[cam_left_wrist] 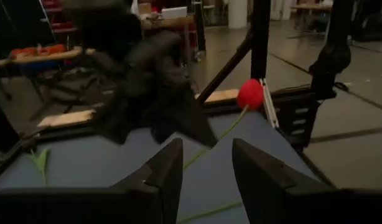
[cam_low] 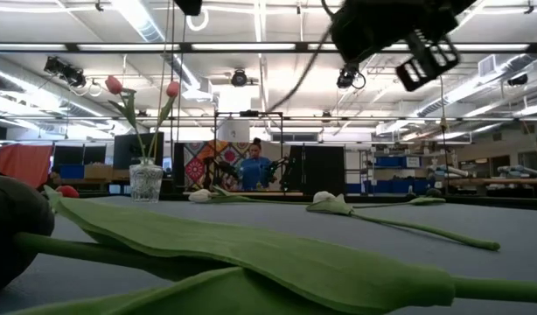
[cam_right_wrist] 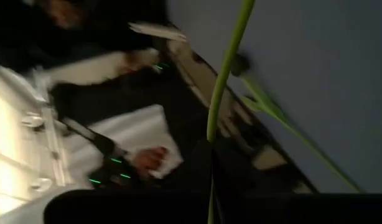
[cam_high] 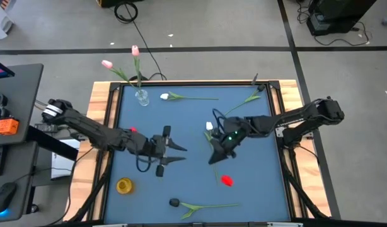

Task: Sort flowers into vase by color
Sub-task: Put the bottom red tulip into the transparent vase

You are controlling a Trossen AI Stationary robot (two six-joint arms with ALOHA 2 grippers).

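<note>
A red tulip [cam_high: 226,181] is held by its green stem in my right gripper [cam_high: 217,153], near the table's middle. It also shows in the left wrist view [cam_left_wrist: 249,94]. My left gripper [cam_high: 176,154] is open and empty to the left of it, its fingers pointing at the tulip. A clear glass vase [cam_high: 142,96] at the far left holds two pink tulips [cam_high: 135,50]. Two white tulips [cam_high: 165,96] [cam_high: 209,126] lie flat on the table. A dark-headed tulip [cam_high: 174,202] lies at the near edge. My right gripper pinches the red tulip's thin stem [cam_right_wrist: 211,134] between its two shut fingers. The stem runs on out past the fingertips. In the left wrist view the red head [cam_left_wrist: 249,94] stands off the table on the slanting stem, on the gripper's near side.
A yellow ring-shaped object [cam_high: 124,185] sits at the near left. A small red object [cam_high: 133,130] lies by the left arm. Wooden rails [cam_high: 105,120] border the blue table. In the low view a large green leaf [cam_low: 251,254] fills the foreground. A person [cam_low: 254,168] stands far behind.
</note>
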